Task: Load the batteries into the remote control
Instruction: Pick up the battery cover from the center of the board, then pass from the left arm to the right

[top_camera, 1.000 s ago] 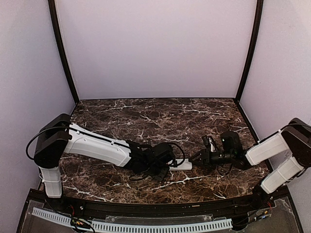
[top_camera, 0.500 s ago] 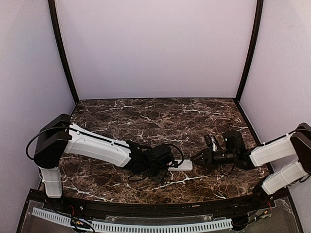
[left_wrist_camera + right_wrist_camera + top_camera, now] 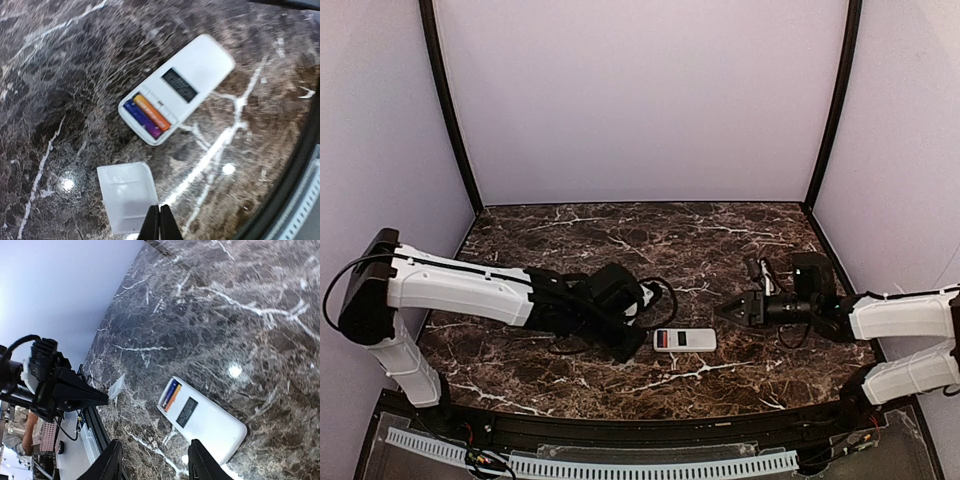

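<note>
Left gripper point(image 3: 160, 223) closed, 1 remote point(image 3: 186, 82), 2 batteries point(image 3: 151, 113)

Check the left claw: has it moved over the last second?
Yes. In the top view the left claw, now shut, has drawn back to the left, off the remote control, which lies fully uncovered on the table.
</note>
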Robot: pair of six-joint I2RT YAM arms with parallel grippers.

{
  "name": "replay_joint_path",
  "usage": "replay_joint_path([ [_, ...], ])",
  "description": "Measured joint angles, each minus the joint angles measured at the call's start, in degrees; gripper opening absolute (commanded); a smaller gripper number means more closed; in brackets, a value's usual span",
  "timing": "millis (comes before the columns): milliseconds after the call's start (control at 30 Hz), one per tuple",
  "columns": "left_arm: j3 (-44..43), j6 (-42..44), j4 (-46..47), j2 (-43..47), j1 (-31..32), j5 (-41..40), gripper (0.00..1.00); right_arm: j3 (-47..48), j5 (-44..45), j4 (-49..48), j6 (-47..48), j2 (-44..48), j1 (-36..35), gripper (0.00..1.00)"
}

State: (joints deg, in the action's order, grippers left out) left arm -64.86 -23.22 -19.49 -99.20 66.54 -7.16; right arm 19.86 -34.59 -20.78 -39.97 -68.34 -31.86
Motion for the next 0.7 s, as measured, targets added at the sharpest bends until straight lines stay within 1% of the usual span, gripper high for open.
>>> replay_joint_path([
  [133, 2.97, 4.26, 4.50, 10.40, -2.93, 9.20, 0.00, 2.62, -2.40, 0.63, 3.72, 3.26, 0.00, 0.46],
  [233, 5.44, 6.21, 9.92, 17.25, -6.08, 19.71, 0.00, 4.00, -6.54, -0.70, 5.86, 5.01, 0.00, 0.47],
  [300, 5.57, 6.99, 13.40, 19.85, -7.30, 27.04, 0.00, 4.83, -9.99, -2.21, 7.02, 5.92, -0.04, 0.47],
  [400, 4.74, 7.52, 17.92, 20.79, -7.23, 37.88, 0.00, 7.02, -13.97, -3.06, 9.31, 7.63, -1.05, 0.47],
  [500, 4.70, 6.82, 22.58, 20.81, -7.02, 47.15, 0.00, 11.28, -16.85, -2.78, 12.87, 9.49, -4.07, 0.46],
  [700, 5.11, 2.54, 33.55, 21.46, -7.02, 57.33, 0.00, 19.56, -21.90, -3.04, 17.90, 10.54, -9.86, 0.44],
])
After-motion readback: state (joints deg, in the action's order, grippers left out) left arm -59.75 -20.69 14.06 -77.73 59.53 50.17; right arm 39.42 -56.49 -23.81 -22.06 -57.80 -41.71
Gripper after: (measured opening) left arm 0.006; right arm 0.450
